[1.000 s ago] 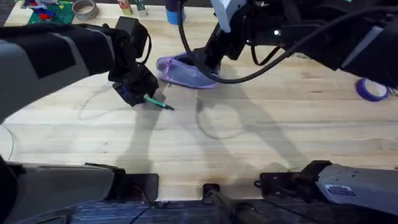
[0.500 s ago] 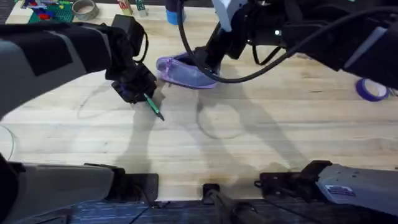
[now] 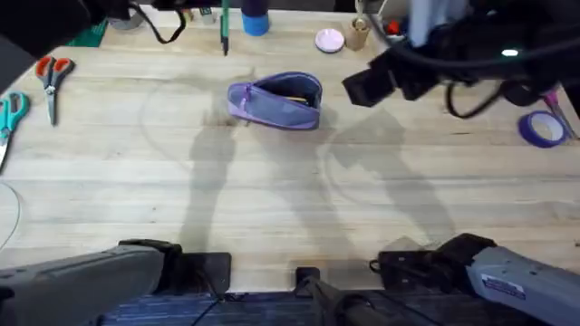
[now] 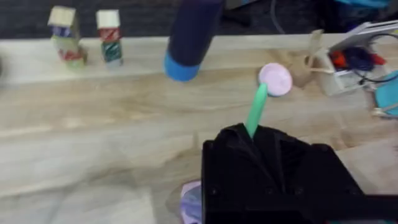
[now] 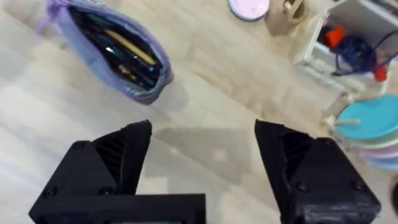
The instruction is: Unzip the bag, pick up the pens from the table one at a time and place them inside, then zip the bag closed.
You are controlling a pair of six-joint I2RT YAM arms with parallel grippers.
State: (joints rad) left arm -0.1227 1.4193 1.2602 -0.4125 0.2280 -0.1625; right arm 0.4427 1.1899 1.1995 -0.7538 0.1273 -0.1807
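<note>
The lavender bag (image 3: 276, 101) lies unzipped on the table (image 3: 290, 199), its mouth gaping. In the right wrist view the bag (image 5: 112, 53) holds dark and yellowish slim things; I cannot tell which of them is a pen. My left gripper (image 4: 249, 134) is shut on the bright green pen (image 4: 256, 107). Overhead, that pen (image 3: 224, 32) hangs upright, high above the table's far edge and behind the bag. My right gripper (image 5: 202, 162) is open with nothing between its fingers. It hovers to the right of the bag (image 3: 361, 88), apart from it.
Orange scissors (image 3: 53, 74) and teal scissors (image 3: 9, 113) lie at the far left. A purple tape roll (image 3: 542, 129) sits at the right edge. A blue cylinder (image 3: 256, 20), a pink disc (image 3: 329, 40) and small blocks (image 4: 110, 43) line the back.
My left arm has lifted the green pen off the table, up and toward the back. My right gripper has left the bag's right end and drawn off to the right.
</note>
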